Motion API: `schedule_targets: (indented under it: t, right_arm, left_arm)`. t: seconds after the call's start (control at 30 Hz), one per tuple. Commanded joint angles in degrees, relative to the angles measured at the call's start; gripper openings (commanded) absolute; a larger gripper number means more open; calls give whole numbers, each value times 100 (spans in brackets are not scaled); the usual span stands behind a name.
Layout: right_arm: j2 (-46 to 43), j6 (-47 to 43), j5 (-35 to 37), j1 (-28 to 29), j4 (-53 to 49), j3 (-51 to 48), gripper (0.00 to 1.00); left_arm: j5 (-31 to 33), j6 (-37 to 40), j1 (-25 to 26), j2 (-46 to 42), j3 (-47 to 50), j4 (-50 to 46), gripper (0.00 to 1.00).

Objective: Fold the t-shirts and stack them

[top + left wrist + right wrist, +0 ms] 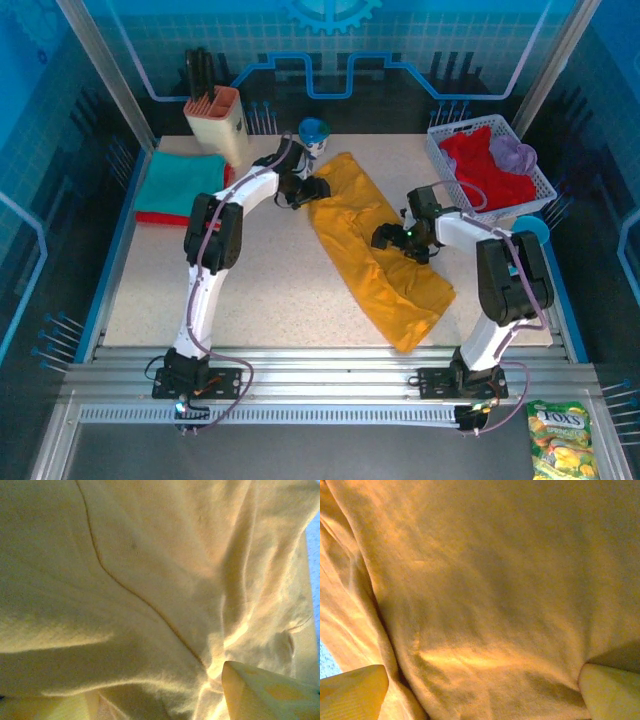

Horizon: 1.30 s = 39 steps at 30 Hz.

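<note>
Mustard-yellow t-shirt (pixel 375 275) on the bench (pixel 270 290), right gripper (pixel 386 238) spread wide on it; left gripper (pixel 303 190) at its far edge, grip impossible to tell

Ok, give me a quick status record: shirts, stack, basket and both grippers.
yellow t-shirt: lies as a long diagonal strip mid-table
left gripper: at the strip's far end; grip unclear
right gripper: at the strip's right edge, jaws wide open over the cloth
stack: teal t-shirt folded on top of folded red t-shirt, far left
basket: far right, holds crumpled red t-shirt and lavender t-shirt, both unfolded
</note>
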<state>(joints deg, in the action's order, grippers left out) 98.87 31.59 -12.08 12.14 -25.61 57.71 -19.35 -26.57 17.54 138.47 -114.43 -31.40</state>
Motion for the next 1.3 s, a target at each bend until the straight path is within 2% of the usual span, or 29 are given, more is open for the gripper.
schedule_targets:
  t: [0.0, 0.17, 0.4, 0.53, 0.63, 0.8, 0.93, 1.0, 1.13, 1.27]
  right_arm:
    - [-122, 289, 21, -51, -265, -251, 99]
    - [-263, 475, -12, -48, -62, -401, 100]
    - [25, 753, -284, 46, 261, -242, 100]
    - [198, 972, -287, 167, 396, -130, 100]
    - [177, 1227, -275, 222, 610, -187, 100]
    - [146, 1395, -459, 324, 835, -218, 99]
    - [-352, 1128, 107, 379, 181, -179, 100]
    - [-701, 1040, 346, 326, -53, -267, 100]
    - [-1400, 862, 618, 165, -410, -438, 100]
    - [-1685, 581, 487, -131, -823, -457, 100]
  left_arm:
    - [-189, 134, 124, 374, -740, -529, 65]
    - [-302, -22, 194, 999, -1726, -790, 65]
    - [-489, -402, 140, 1751, -3311, -963, 67]
    - [-578, -604, 67, 1820, -3484, -755, 67]
    - [-493, -508, 0, 1582, -3375, -998, 68]
    - [-384, -238, -134, 653, -2551, -1142, 70]
    - [-435, 7, -168, -193, -1821, -1505, 71]
    - [-487, 23, -154, -704, -1129, -1484, 71]
    - [-554, -271, -86, -1929, 942, -794, 71]
    - [-593, -700, 182, -3004, 2903, -2, 67]
